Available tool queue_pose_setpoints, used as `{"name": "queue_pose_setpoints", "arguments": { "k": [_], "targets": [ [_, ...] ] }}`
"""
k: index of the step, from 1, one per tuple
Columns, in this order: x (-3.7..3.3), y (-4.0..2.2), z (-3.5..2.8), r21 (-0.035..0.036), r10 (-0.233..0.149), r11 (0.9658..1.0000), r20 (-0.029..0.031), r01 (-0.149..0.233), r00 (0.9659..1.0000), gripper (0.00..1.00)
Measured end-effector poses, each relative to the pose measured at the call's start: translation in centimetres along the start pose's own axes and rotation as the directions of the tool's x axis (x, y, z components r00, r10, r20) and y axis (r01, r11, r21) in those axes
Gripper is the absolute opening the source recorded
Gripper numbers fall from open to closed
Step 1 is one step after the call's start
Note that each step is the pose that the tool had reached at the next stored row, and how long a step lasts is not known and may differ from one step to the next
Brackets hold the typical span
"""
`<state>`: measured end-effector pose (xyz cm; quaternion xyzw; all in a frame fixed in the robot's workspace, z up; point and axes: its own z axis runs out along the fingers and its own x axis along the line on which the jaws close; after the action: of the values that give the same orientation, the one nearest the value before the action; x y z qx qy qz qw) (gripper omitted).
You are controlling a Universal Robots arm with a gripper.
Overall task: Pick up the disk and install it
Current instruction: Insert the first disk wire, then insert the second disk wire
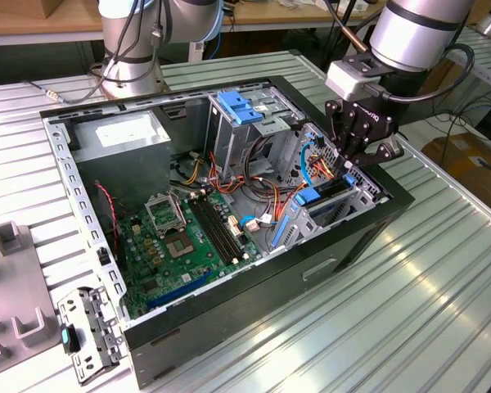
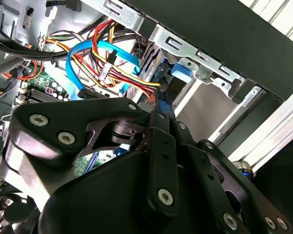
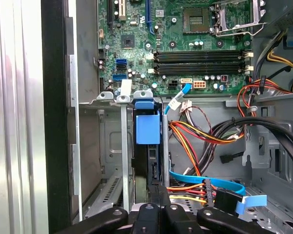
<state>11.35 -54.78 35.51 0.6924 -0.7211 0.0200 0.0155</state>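
The disk (image 1: 326, 197) stands on edge inside the drive cage at the case's end on the exterior view's right. It has a dark body with bright blue carrier rails. In the first wrist view the disk (image 3: 147, 127) shows its blue end tab level with the cage's metal lip. My gripper (image 1: 353, 160) reaches down into that cage from above. In both wrist views its fingers (image 3: 157, 194) lie together with no gap, the tips (image 2: 158, 103) resting at the disk's upper edge. I cannot see anything pinched between them.
The open computer case (image 1: 90, 205) lies on a ribbed metal table, its motherboard (image 1: 188, 237) exposed. Red, yellow and orange wire bundles (image 3: 193, 139) and a light-blue cable (image 2: 80, 53) crowd the space beside the cage. A paler blue bracket (image 1: 241, 106) sits on the upper bay.
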Motion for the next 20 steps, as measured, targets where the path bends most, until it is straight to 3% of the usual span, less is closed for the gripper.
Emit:
{"name": "queue_pose_setpoints", "arguments": {
  "k": [11,14,16,17,18,20],
  "targets": [
    [0.0,0.0,-0.02,0.0001,0.0,1.0,0.0,0.0,1.0,0.11],
    [0.05,1.23,-0.03,0.0,0.0,1.0,0.0,0.0,1.0,0.11],
    [0.07,1.48,-0.03,0.0006,0.0,1.0,0.0001,0.0,1.0,0.11],
    [0.06,1.49,-0.16,0.0009,0.0,1.0,0.0001,0.0,1.0,0.11],
    [0.1,1.49,-0.69,0.0013,0.0,1.0,0.0002,0.0,1.0,0.11],
    [0.17,1.48,-2.19,0.0018,0.0,1.0,0.0003,0.0,1.0,0.11]
  ]
}}
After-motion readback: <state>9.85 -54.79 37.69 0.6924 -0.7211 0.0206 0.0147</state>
